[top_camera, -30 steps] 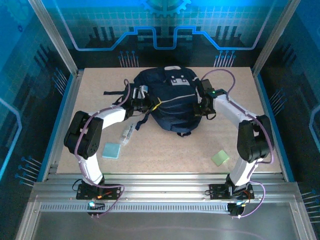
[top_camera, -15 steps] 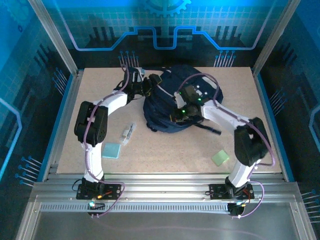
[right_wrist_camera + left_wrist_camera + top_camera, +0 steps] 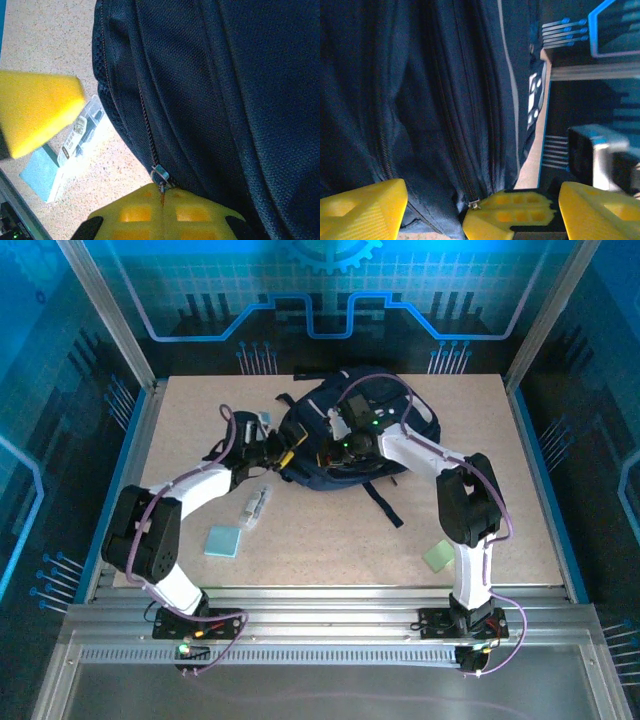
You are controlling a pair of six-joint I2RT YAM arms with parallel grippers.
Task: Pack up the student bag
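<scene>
Heads up: student bag [image 3: 365,425] sits upper-centre on the desk [image 3: 330,540], left end effector [image 3: 278,452] gaping open and right end effector [image 3: 330,452] shut at its zipper [image 3: 146,122], so you'd probably pinch loose fabric and drag it sideways.

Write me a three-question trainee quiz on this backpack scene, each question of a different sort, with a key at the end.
1. True or false: the left gripper and the right gripper are both at the student bag.
2. Multiple choice: the square pad nearest the right arm's base is A green, B red, C black.
3. Fill in: in the left wrist view, the left gripper's jaws stand ___ , with bag fabric between them.

Key: 1 true; 2 A; 3 open.
</scene>
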